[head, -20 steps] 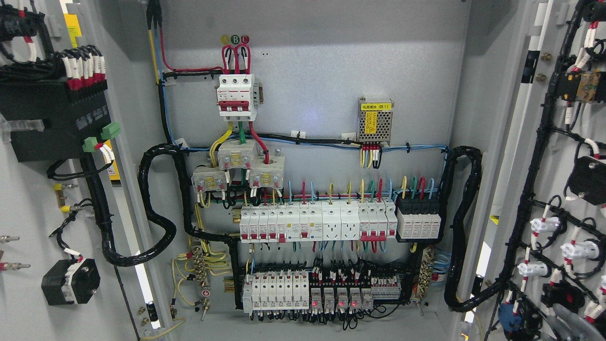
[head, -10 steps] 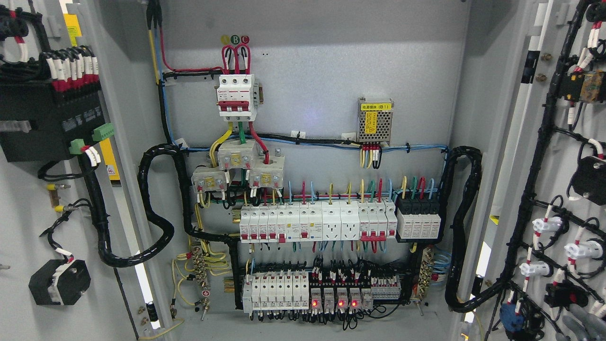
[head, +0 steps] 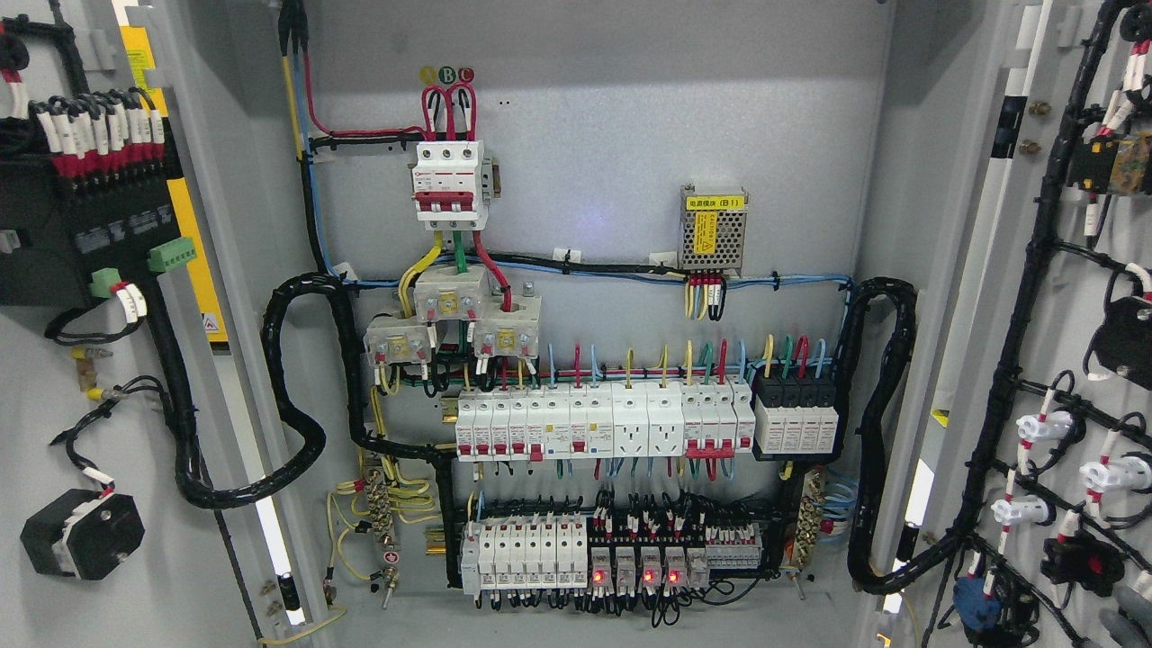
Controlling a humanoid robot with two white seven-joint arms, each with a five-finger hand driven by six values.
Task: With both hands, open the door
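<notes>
Cabinet [head: 594, 117]: grey metal, seen from the front with its inside fully exposed. Both doors are swung wide.

Left door [head: 54, 405]: seen at the picture's left edge, inner face turned toward the camera. A black box [head: 63, 243] with a row of red-and-white wire ends is mounted on it near the top, and a black knob block [head: 81, 533] lower down. A thick black cable loop [head: 288, 396] is run from this door into the cabinet.

Right door [head: 1080, 360]: seen at the picture's right edge, inner face likewise shown. Black wiring, white lamp backs [head: 1035, 427] and a blue part [head: 974, 601] are fixed to it.

Back panel: a red-and-white main breaker [head: 448, 180] is mounted at upper centre, with three grey blocks [head: 454, 319] below it. A small metal power supply [head: 713, 229] with a yellow label is set to the right. A long row of white breakers [head: 603, 423] is fitted across the middle, touching a black module [head: 796, 414] at its right end. A lower row of breakers and relays [head: 612, 553] shows three red lights.

Hands: the right hand's grey fingers are partly seen at the bottom right corner of the head view; the left hand is not seen, so its pose and finger state cannot be told.
</notes>
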